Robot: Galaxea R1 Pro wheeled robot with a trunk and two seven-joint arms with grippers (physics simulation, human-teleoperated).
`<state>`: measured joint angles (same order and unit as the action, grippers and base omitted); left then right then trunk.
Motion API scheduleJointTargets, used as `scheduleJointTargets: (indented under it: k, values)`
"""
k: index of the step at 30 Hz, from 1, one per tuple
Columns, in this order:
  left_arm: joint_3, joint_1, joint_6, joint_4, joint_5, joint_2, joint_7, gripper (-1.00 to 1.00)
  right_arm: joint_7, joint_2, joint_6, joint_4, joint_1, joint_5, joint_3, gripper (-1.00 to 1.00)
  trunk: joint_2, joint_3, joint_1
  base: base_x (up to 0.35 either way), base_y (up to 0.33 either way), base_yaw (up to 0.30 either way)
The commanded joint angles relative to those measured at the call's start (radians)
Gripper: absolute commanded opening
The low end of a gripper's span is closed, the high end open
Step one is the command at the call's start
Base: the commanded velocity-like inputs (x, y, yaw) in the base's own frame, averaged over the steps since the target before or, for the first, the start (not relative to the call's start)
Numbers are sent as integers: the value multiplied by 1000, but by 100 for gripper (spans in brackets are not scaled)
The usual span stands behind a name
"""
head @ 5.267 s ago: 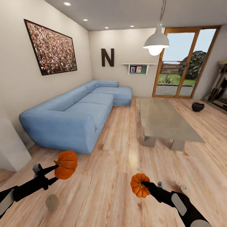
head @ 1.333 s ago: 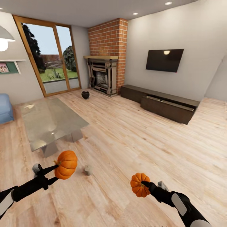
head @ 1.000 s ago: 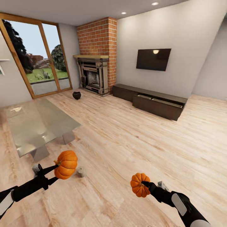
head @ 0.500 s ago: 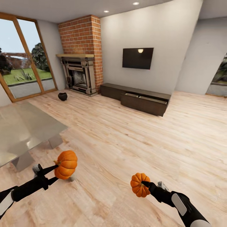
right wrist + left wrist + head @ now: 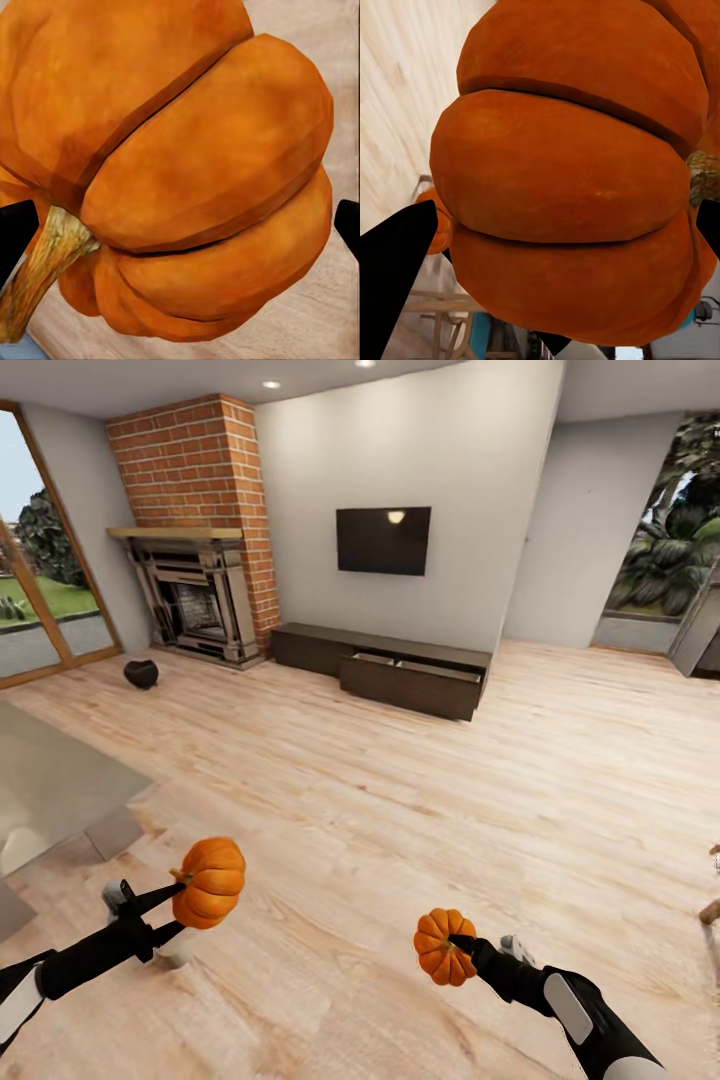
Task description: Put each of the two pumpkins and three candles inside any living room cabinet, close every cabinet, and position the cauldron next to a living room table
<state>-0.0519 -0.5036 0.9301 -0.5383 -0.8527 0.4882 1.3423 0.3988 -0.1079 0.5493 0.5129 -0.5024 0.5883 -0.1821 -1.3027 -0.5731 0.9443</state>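
Observation:
Each hand carries a pumpkin low over the wooden floor. My left gripper (image 5: 188, 905) is shut on the larger orange pumpkin (image 5: 210, 880), which looms close in the left wrist view (image 5: 570, 172). My right gripper (image 5: 451, 952) is shut on the smaller pumpkin (image 5: 440, 948), whose stem end faces the right wrist camera (image 5: 187, 165). The long dark cabinet (image 5: 320, 648) stands against the far wall under the TV, with a drawer (image 5: 405, 662) pulled out. Near the fireplace, the black cauldron (image 5: 141, 674) sits on the floor. One candle (image 5: 172, 957) peeks from behind my left arm.
A glass-topped table (image 5: 50, 785) juts in from the left. A brick fireplace (image 5: 195, 595) fills the far left corner, and a black TV (image 5: 383, 540) hangs on the wall. Pale wooden furniture (image 5: 712, 910) pokes in at the right edge. Open floor lies between me and the cabinet.
The view has swung right, from the sofa past the table to the cabinet wall. Both pumpkins stay gripped in the same places in the picture.

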Motion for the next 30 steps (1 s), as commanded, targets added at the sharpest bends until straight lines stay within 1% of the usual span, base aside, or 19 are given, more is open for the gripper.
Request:
scheduleJointTargets:
  k: [1, 6, 11, 19, 25, 30]
  values:
    - [-3, -1, 10, 0, -11, 1, 1, -100, 2, 1, 9, 1, -1, 10, -5, -100, -1, -2, 0, 237, -192, -234]
    - [-5, -1, 10, -1, -11, 1, 0, -100, 2, 1, 9, 1, -1, 10, -6, -100, -1, -7, 0, 255, -200, -209]
    - [-5, -1, 10, -1, -11, 1, -1, -100, 1, 1, 9, 1, -1, 10, -8, -100, -1, -13, 0, 273, -204, -129]
    - [-5, -1, 10, -1, -11, 1, -2, -100, 3, 5, 7, 1, -1, 9, 1, -100, -1, -15, 0, 284, -191, -14]
    - [-5, -1, 10, -1, -11, 1, -1, -100, -2, 5, 3, 1, -1, -1, 1, -100, -1, -15, 0, 322, -109, 0]
    - [-5, -1, 10, -1, -11, 1, -1, -100, 2, 5, 3, 1, -1, 1, -1, -100, -1, -15, 0, 326, -99, 0]
